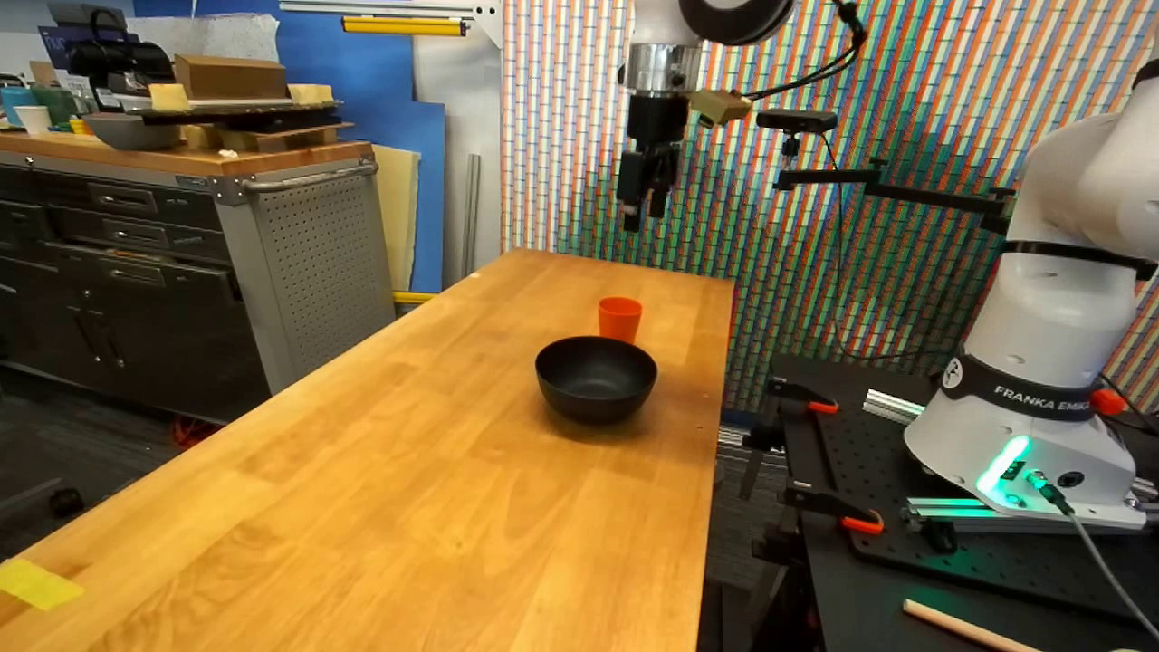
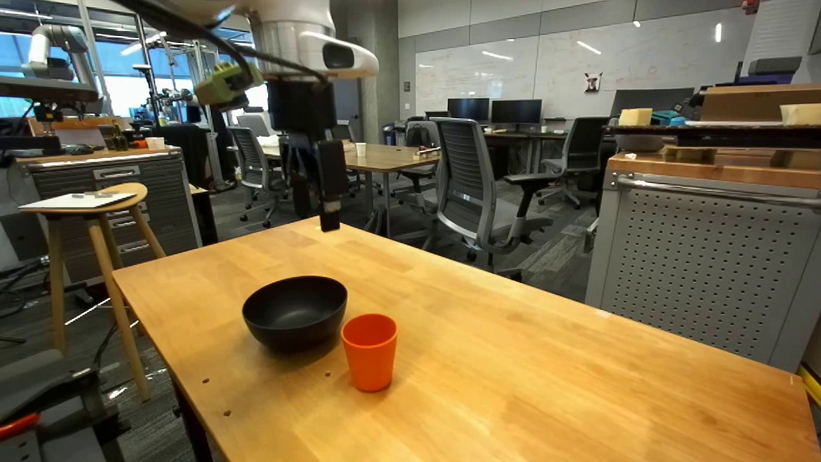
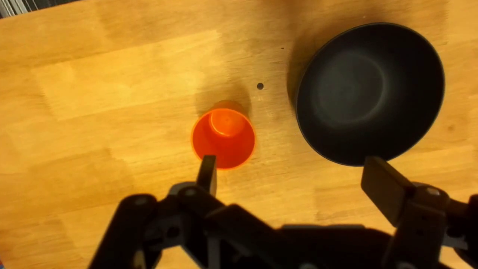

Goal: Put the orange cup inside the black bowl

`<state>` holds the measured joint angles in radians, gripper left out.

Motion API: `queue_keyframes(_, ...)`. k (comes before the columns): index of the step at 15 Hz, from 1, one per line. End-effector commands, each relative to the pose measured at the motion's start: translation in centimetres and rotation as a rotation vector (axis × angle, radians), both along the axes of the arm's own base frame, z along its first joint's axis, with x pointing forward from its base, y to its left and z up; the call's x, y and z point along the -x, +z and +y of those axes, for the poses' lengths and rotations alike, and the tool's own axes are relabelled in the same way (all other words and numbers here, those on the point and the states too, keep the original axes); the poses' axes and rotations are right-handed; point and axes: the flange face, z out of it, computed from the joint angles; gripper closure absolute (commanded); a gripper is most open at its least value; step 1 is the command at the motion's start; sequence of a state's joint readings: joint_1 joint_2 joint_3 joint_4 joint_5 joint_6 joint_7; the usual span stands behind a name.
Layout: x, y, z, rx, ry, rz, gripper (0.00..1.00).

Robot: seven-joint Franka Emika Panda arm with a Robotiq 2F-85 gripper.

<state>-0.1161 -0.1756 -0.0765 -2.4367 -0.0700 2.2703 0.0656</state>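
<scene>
Nearest: gripper [image 3: 291, 160], held well above wooden table [image 3: 112, 93], fingers [image 3: 386, 186] spread wide apart in wrist view. Below, orange cup [image 3: 224, 134] set upright on table, outside black bowl [image 3: 368, 93]. Bowl placed upright just beside cup, gap left between. Farther, past table edge, gray office chair [image 2: 468, 173] seen; farther yet, two monitors [image 2: 516, 111] seen before whiteboard [image 2: 564, 83] mounted at back.

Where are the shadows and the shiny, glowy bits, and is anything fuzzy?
Wrist view: soft shadows beside the orange cup and the black bowl; the gripper looks dark and slightly blurry. In an exterior view: white streaks on the whiteboard, probably reflected lights. In an exterior view: a green light glowing on the robot's base.
</scene>
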Motion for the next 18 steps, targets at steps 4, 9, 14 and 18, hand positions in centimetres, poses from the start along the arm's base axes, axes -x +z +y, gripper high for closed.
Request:
queue_keyframes(4, -6.4, -9.2, -4.2, 0.022, -0.078, 0.073, 0.0)
queue_keyframes(9, -8.5, -12.6, -6.2, 0.039, -0.112, 0.091, 0.0)
queue_keyframes(14, -8.8, -14.8, -7.3, 0.038, -0.132, 0.098, 0.0)
queue_keyframes(18, -8.3, -16.2, -8.2, 0.027, -0.153, 0.11, 0.0)
